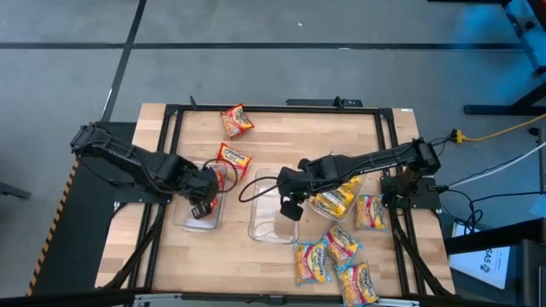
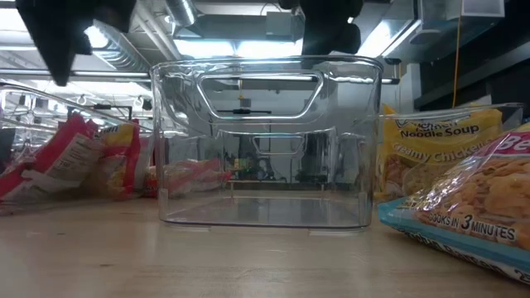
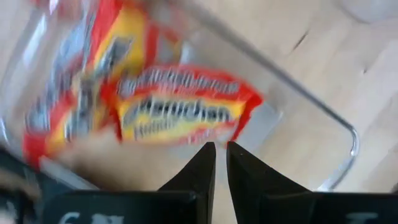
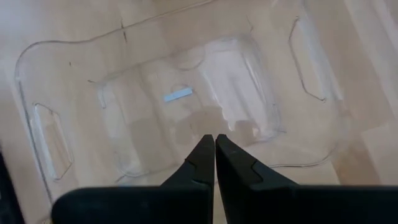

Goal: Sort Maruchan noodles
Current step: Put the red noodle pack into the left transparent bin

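Crinkly printed film wraps every Maruchan noodles packet on this wooden table [image 1: 273, 128], and such packets look light, slippery and easily crushed; a pinch at a sealed end or flat edge seems safer than squeezing the brittle noodle block.

The left gripper [image 1: 207, 198] hangs over the left clear tray [image 1: 189, 223], fingertips nearly together with only a narrow slit between them and nothing held. Directly beyond its tips, the left wrist view shows red-and-yellow packets [image 3: 186, 112] lying in that tray.

The right gripper [image 1: 288, 207] hovers above the middle clear tray [image 1: 273, 232], fingertips closed together on nothing. Below it the right wrist view shows only the tray's bare floor and moulded handles, so this tray appears to hold no noodles.

On the right gripper's far side from the left arm, a third clear tray [image 1: 322, 207] holds yellow packets [image 1: 339, 198]. More yellow and blue-edged packets [image 1: 337, 256] lie loose near the front of the table, with one beside the right arm's base [image 1: 369, 213]. Two red packets [image 1: 236, 120] [image 1: 232, 156] rest beyond the left gripper, toward the table's far edge.
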